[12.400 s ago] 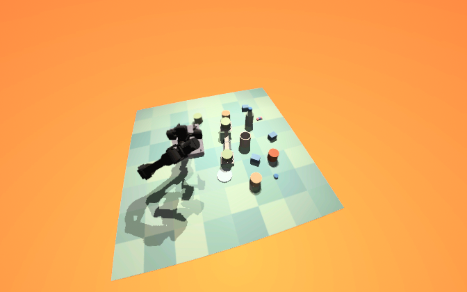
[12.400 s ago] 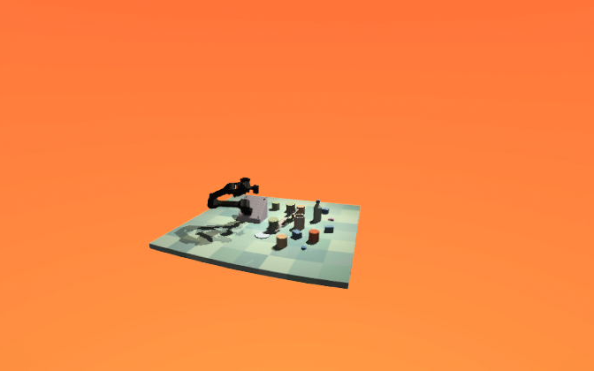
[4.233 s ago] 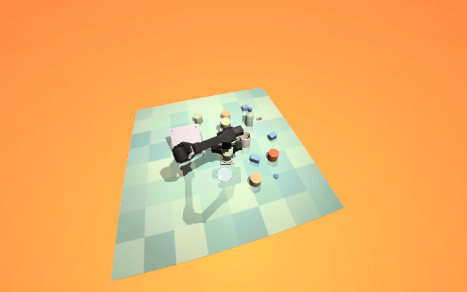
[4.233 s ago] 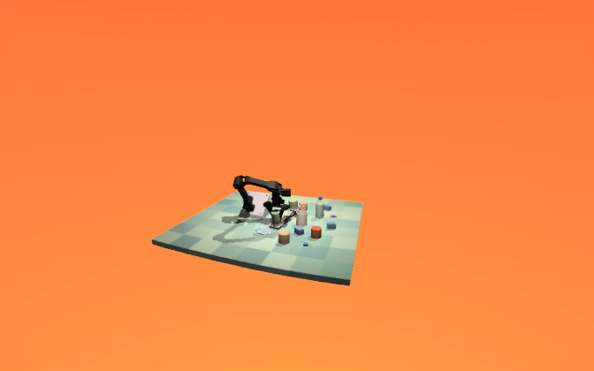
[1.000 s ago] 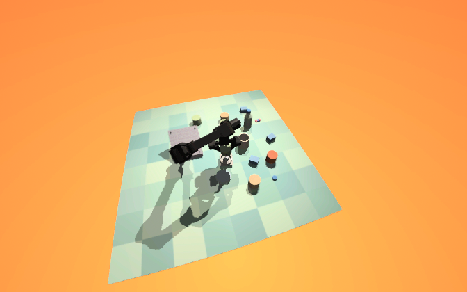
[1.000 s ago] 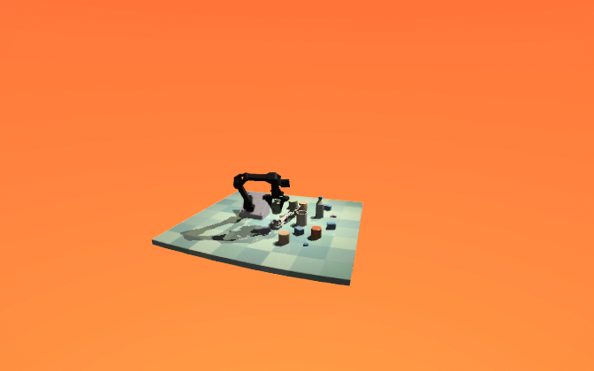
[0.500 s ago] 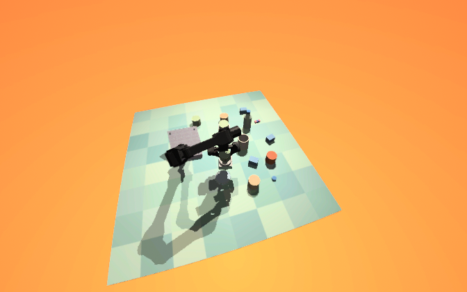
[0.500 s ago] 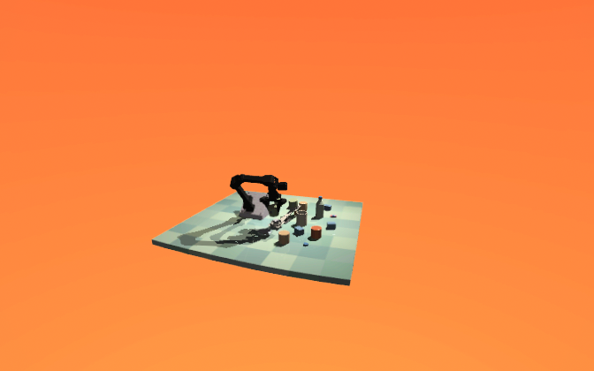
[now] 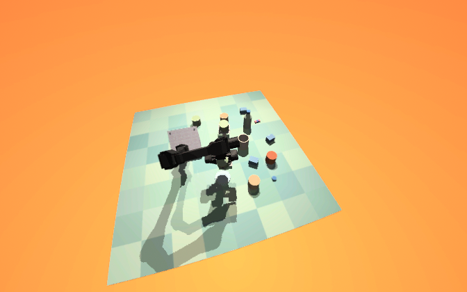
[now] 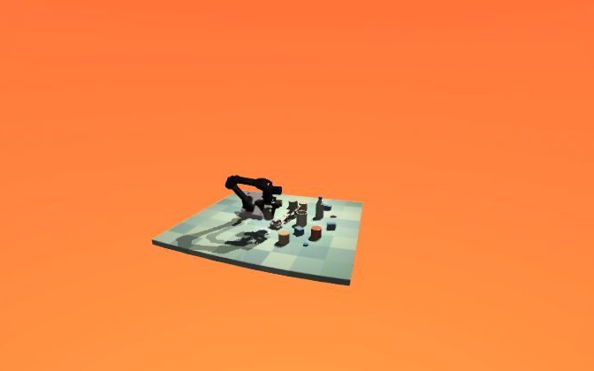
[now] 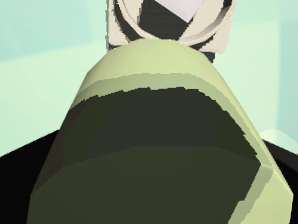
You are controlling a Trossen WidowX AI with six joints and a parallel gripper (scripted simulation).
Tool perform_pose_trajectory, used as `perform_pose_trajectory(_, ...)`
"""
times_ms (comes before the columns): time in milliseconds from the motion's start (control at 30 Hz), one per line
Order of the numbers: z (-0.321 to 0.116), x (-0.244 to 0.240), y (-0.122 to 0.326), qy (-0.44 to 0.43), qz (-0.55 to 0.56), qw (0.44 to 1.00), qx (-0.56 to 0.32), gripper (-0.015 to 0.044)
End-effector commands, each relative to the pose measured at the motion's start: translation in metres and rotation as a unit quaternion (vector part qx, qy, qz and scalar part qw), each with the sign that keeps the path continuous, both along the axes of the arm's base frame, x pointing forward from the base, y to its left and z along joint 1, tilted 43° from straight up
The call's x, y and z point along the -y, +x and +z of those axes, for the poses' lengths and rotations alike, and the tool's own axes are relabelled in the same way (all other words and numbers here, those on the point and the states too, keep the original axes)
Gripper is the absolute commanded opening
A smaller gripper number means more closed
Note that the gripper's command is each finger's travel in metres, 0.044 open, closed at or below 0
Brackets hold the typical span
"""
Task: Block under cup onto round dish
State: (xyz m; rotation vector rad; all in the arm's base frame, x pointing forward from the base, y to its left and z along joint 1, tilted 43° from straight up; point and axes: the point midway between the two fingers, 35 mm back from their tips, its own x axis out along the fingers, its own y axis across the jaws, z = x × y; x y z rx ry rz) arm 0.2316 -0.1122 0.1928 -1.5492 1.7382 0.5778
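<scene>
My gripper [image 9: 222, 159] [image 10: 269, 210] [image 11: 154, 141] is shut on a pale green cup [image 9: 223, 163] [image 10: 268, 214] [image 11: 145, 120], held in the air and filling much of the wrist view. Just past its rim, the near end of the balance [image 11: 220, 42] [image 10: 273, 225] shows, with a pale lilac block [image 11: 181, 6] in its round seat. The other green cup [image 9: 223, 126] [image 10: 293, 204] stands on the far end. The round white dish [image 9: 223, 172] [image 10: 266, 230] lies on the near side of the balance, largely in the arm's shadow. The arm partly hides the balance in the top view.
A brown open container [image 9: 242, 143] [image 10: 300, 218] stands close right of the gripper, with a dark bottle [image 9: 247, 124] [image 10: 319, 209] behind it. A blue block [image 9: 253, 160], a red cylinder [image 9: 271, 157] and an orange cylinder [image 9: 254, 181] stand on the right. Another green cylinder [image 9: 195, 120] stands behind the arm's base.
</scene>
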Motion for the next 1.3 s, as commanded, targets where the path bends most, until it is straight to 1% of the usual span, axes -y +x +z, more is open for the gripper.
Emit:
perform_pose_trajectory(0,0.003,0.009,-0.011,0.004,-0.001,1.0,-0.001,0.0)
perform_pose_trajectory(633,0.018,0.044,-0.057,-0.002,-0.013,1.0,0.0,0.0)
perform_pose_trajectory(1267,0.031,0.065,-0.106,-0.02,-0.027,0.999,-0.004,0.0)
